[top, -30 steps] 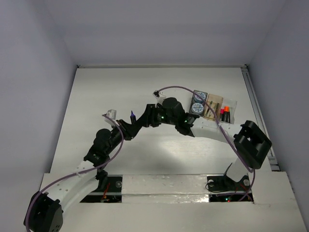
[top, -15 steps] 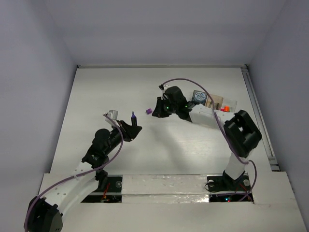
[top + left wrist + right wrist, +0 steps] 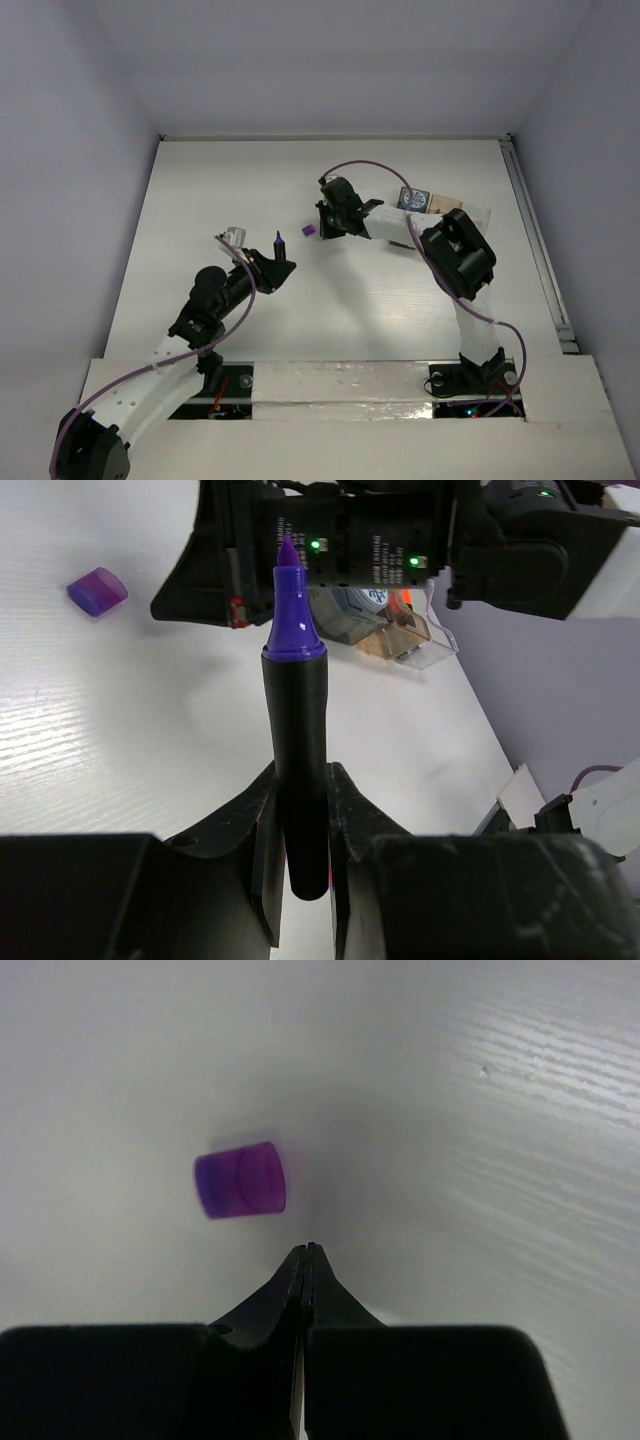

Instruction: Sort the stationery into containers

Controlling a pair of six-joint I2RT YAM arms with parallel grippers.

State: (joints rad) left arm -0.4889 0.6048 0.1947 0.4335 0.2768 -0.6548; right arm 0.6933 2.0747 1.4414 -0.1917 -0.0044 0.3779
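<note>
One uncapped purple highlighter (image 3: pixel 297 710) stands clamped in the left gripper (image 3: pixel 300 780), and its one loose purple cap (image 3: pixel 240 1180) lies mid-table (image 3: pixel 200 200), well away from every edge and just off the right gripper (image 3: pixel 305 1250), which is pinched shut on nothing and whose elbow has swung inward since a moment ago while the cap stayed put.

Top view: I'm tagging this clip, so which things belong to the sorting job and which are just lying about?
Job: uncapped purple marker in the left pincer; loose purple cap; clear box; round patterned piece.
Lying about: purple cable; rail at the table's right edge.
</note>
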